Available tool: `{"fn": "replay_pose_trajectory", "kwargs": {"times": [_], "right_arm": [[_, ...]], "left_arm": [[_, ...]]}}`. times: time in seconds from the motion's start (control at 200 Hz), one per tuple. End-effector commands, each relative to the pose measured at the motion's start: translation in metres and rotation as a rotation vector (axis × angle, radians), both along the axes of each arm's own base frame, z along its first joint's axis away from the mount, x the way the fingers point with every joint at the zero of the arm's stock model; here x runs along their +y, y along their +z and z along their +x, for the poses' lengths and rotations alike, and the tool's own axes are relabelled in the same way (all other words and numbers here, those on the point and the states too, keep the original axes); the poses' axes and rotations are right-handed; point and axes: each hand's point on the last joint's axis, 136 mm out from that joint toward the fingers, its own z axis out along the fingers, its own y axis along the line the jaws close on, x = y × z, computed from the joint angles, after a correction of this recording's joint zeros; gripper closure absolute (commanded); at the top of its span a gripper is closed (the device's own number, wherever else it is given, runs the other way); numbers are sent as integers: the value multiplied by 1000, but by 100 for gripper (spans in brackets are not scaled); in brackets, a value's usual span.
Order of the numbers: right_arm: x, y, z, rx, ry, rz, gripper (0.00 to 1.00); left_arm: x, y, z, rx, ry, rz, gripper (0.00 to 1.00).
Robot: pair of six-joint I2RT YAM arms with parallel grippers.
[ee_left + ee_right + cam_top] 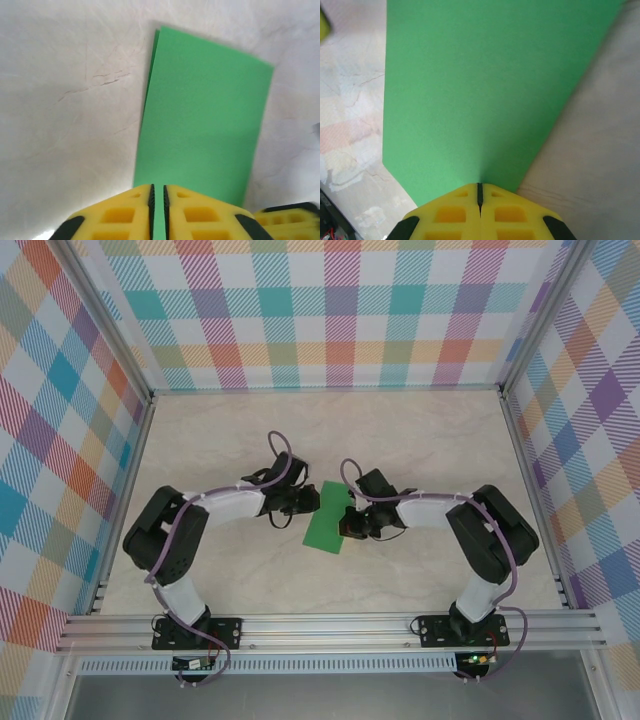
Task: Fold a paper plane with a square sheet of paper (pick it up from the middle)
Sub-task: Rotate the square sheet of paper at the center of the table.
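Observation:
The square sheet of paper lies flat on the table as a bright green rectangle folded in half, with two layers showing along one long edge. My left gripper hovers at its left edge, the jaws a narrow slit apart with nothing between them. My right gripper is shut, its tip down on the paper near the right edge. The paper plane is not finished yet.
The pale marbled tabletop is walled by checked panels on three sides, with a metal rail along the near edge. A yellow finger of the right gripper shows low right in the left wrist view.

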Motion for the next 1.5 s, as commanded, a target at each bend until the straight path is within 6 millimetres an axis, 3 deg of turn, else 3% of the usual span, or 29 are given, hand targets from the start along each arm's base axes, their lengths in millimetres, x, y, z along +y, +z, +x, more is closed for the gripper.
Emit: {"fn": "replay_pose_trajectory", "kwargs": {"times": [0.0, 0.12, 0.2, 0.265, 0.4, 0.665, 0.925, 1.495], "right_arm": [[13, -12, -10, 61, -42, -17, 96], [36, -14, -13, 76, -60, -21, 96], [62, -9, -15, 83, -22, 29, 94], [72, -3, -13, 86, 6, 47, 93], [64, 20, 1, -14, 42, 44, 93], [61, 35, 23, -67, 117, 131, 95], [73, 26, 34, -48, 152, 166, 96], [63, -1, 26, 10, 157, 127, 96]], "left_arm": [[26, 14, -5, 1, 126, 7, 82], [52, 22, -16, -14, 240, 35, 80], [65, 25, -26, -19, 289, 29, 79], [66, 25, -35, -7, 301, -9, 89], [58, 25, -52, 35, 295, -108, 100], [39, 18, -74, 99, 288, -196, 100], [18, 8, -77, 139, 259, -209, 100], [-11, -17, -74, 204, 170, -213, 100]]}}
